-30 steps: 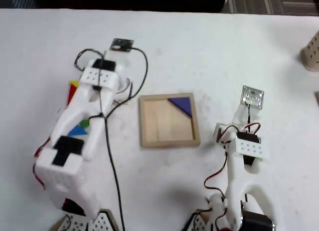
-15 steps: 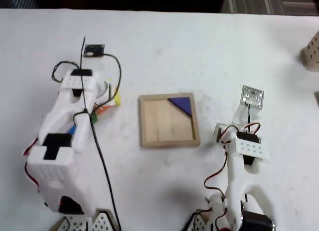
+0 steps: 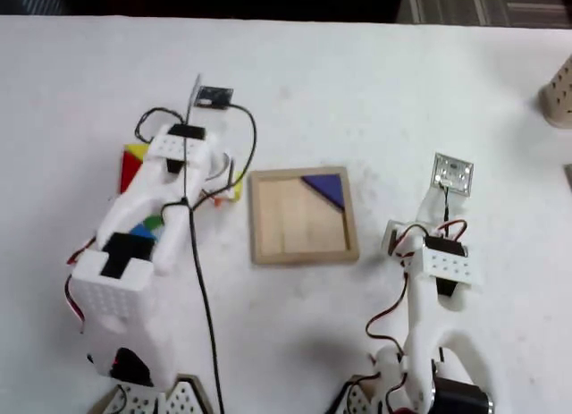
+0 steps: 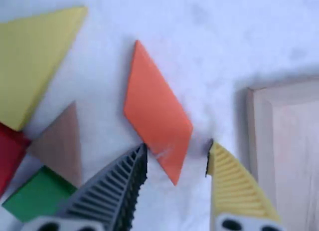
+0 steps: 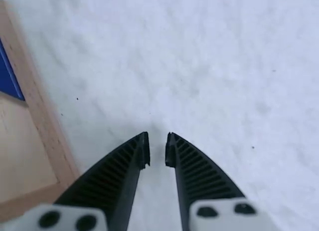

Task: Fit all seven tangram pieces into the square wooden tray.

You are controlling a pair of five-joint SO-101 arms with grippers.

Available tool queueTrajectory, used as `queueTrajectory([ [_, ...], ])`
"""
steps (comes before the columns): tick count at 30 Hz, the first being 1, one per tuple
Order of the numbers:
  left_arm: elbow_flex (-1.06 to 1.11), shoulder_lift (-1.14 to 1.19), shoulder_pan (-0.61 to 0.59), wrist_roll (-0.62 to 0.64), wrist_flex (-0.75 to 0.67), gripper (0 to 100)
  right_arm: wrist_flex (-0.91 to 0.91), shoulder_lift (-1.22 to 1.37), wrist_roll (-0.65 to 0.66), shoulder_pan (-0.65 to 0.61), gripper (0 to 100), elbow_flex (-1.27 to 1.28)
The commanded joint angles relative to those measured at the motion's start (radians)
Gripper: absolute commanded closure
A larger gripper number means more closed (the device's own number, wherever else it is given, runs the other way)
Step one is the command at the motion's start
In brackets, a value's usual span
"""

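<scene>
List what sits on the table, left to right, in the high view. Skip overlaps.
left arm → tray → right arm → beige object at the edge

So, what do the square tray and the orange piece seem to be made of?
The square tray looks like pale, unvarnished wood: it is light tan, with faint board lines across its floor. The orange piece has a flat, matte, even colour with no visible grain. It could be painted wood or plastic, and I cannot tell which.
</scene>
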Motion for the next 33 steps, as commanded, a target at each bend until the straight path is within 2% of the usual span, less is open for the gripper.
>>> queueTrajectory([
  [1, -0.038, -0.008, 0.007, -0.003, 0.0, 77, -0.013, -0.03, 0.012, 0.001, 93.9, -0.003],
  [4, -0.04, -0.01, -0.012, 0.017, -0.011, 77, -0.013, -0.03, 0.012, -0.001, 93.9, -0.003],
  [9, -0.041, -0.013, -0.062, 0.222, -0.061, 77, -0.013, -0.03, 0.012, -0.001, 93.9, -0.003],
  [17, -0.038, -0.007, -0.038, 0.408, -0.123, 77, -0.013, -0.03, 0.012, -0.001, 93.9, -0.003],
  [28, -0.031, -0.005, -0.053, 0.565, -0.115, 77, -0.01, -0.03, 0.012, -0.024, 93.9, -0.002],
  [33, -0.029, -0.005, -0.07, 0.58, -0.114, 77, -0.01, -0.03, 0.012, -0.024, 93.9, -0.002],
])
